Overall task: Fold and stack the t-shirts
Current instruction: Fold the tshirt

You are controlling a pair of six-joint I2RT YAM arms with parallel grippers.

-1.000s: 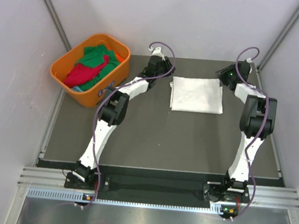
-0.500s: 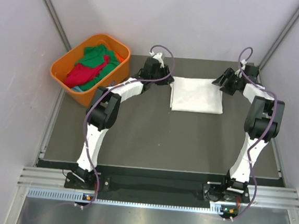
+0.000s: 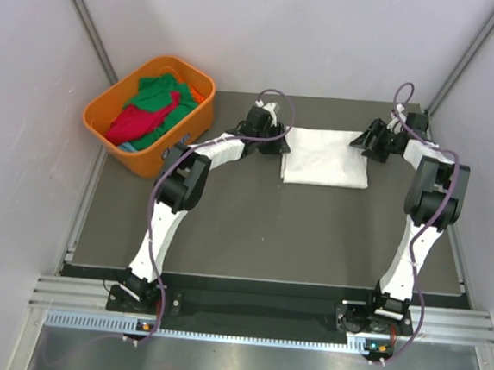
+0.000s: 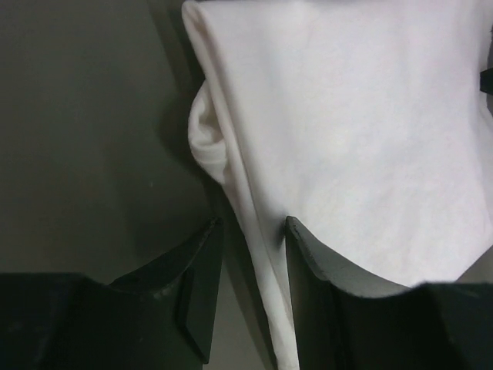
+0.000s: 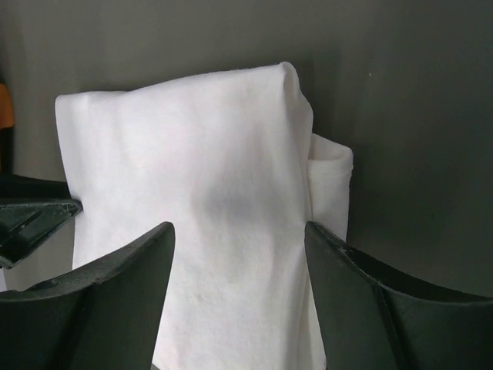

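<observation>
Shirts on table: one white shirt [image 3: 325, 157], folded square, far centre of the table [image 3: 269, 230].
Shirts in basket: green [image 3: 156, 90] and red [image 3: 136, 122] cloth heaped in one basket [image 3: 149, 163], far left; count unclear.
Left gripper [image 4: 250, 231]: jaws apart, straddling the white shirt's left edge.
Right gripper [image 5: 239, 231]: jaws wide, at its right edge.
Room: broad tabletop on the near side.
</observation>
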